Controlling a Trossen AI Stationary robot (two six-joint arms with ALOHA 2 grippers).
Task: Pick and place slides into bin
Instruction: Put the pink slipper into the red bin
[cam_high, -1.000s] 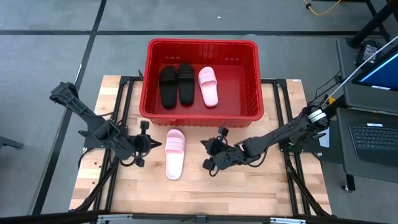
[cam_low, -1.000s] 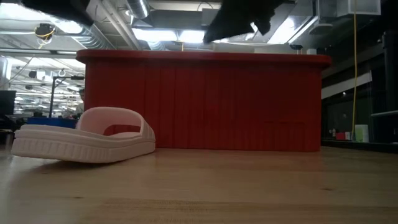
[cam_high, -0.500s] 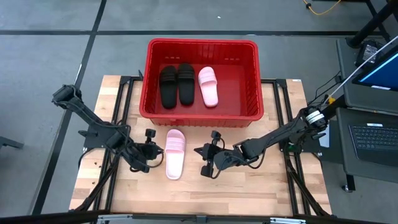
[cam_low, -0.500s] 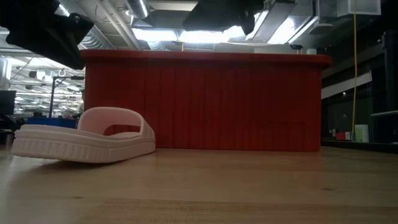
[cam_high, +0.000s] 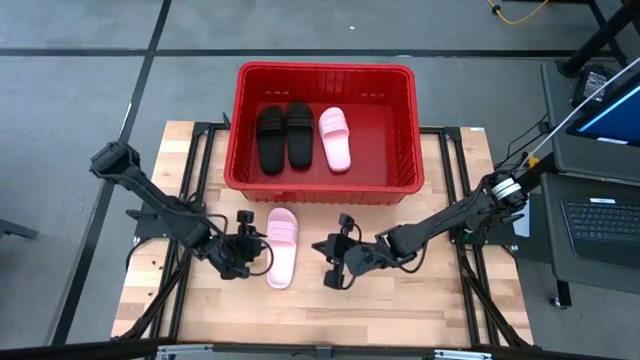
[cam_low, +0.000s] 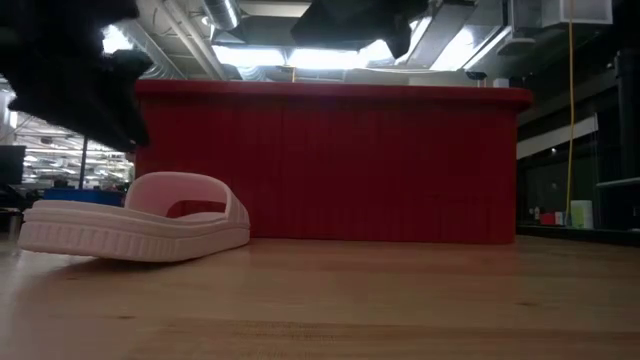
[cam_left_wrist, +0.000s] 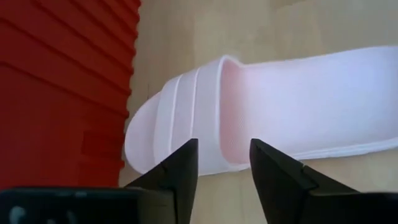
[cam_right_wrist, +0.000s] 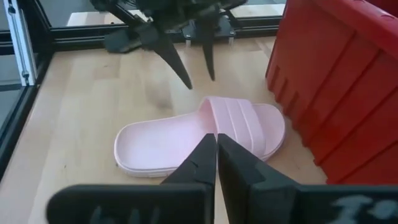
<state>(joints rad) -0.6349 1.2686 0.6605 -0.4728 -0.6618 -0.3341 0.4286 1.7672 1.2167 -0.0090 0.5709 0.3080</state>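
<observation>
our left gripper (cam_high: 252, 251) hovers beside the pink slide (cam_high: 281, 246) on the desk (cam_high: 400, 300) — fingers parted, grasping nothing. our right gripper (cam_high: 330, 262) waits opposite — fingers clenched, empty.

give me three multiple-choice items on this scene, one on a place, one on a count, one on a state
1. Where is the pink slide that is not in the bin?
A. on the wooden table, in front of the bin
B. on the bin's rim
C. on the floor beside the table

2. How many slides lie inside the bin?
A. one
B. three
C. four

3. How do the fingers of the left gripper stand?
A. shut on the pink slide
B. open, beside the pink slide
C. shut, over the bin

Key: 1 A, the high view shows it flat on the table between the two grippers. 2 B, two black slides and one pink one lie on the bin's floor. 3 B, the left wrist view shows a clear gap between the fingers, with nothing held.
</observation>
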